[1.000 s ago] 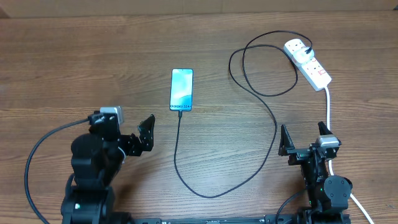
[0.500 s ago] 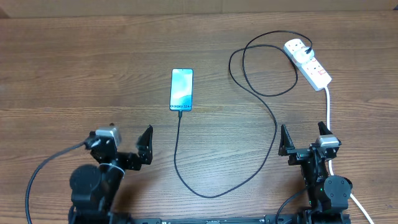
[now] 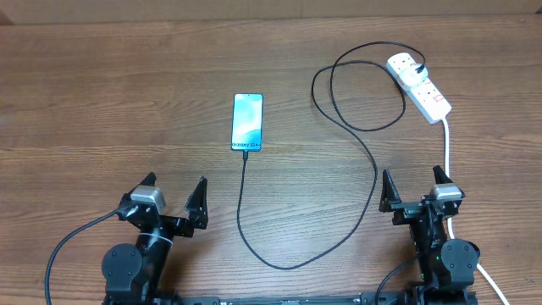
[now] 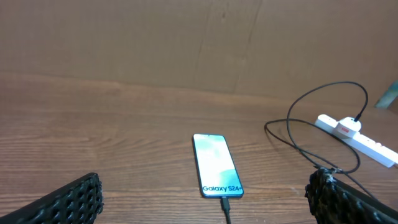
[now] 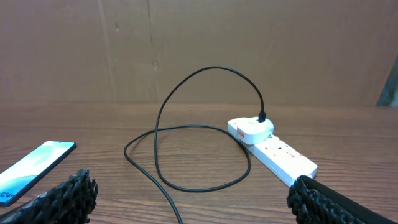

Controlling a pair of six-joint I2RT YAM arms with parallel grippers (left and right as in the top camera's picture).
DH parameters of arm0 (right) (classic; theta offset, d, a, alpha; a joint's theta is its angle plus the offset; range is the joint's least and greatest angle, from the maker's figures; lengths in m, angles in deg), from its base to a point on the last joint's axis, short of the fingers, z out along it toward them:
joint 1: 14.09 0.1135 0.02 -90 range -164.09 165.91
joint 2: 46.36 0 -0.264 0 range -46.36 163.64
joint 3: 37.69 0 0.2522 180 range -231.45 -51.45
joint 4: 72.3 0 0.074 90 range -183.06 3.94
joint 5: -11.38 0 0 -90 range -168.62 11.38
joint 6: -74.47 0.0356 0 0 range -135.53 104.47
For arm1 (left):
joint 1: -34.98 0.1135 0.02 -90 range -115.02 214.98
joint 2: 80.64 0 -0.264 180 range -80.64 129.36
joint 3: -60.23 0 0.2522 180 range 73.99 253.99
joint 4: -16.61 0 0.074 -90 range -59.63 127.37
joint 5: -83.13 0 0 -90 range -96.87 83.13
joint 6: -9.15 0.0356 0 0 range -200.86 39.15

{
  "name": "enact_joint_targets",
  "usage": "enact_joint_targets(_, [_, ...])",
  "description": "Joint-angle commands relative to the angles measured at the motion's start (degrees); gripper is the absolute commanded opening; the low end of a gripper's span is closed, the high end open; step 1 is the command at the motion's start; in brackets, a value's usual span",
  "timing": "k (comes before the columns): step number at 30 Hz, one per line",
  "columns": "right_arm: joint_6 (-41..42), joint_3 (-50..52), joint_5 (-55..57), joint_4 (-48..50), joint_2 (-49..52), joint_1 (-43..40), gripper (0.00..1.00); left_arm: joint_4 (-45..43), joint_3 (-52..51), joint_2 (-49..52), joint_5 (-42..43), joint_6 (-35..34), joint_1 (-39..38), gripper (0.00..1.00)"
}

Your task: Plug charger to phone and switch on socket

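Left gripper (image 3: 175,188) and right gripper (image 3: 412,188) are spread open. The limp charger (image 3: 239,203) is likely best pinched beside the phone (image 4: 216,165).

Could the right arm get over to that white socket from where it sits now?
Probably yes. The right arm sits with its jaws open and empty, facing the socket, with only bare table and the white lead between them. The charger loops beside that path.

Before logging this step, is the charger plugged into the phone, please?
Plugged in, it seems: the charger meets the phone at its short edge, no gap.
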Motion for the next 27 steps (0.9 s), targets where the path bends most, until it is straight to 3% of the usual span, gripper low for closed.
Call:
enact_joint_targets(1, [0.20, 0.57, 0.13, 0.37, -0.57, 0.28, 1.00, -0.90, -2.25, -2.45, -0.35, -0.35, 0.59, 1.00])
enact_joint_targets(14, [0.20, 0.57, 0.13, 0.37, -0.57, 0.28, 1.00, -14.32, -12.39, -5.92, -0.35, -0.55, 0.59, 1.00])
enact_joint_targets(27, [0.20, 0.57, 0.15, 0.37, -0.57, 0.28, 1.00, -10.01, -12.37, -5.92, -10.75, -0.55, 0.59, 1.00])
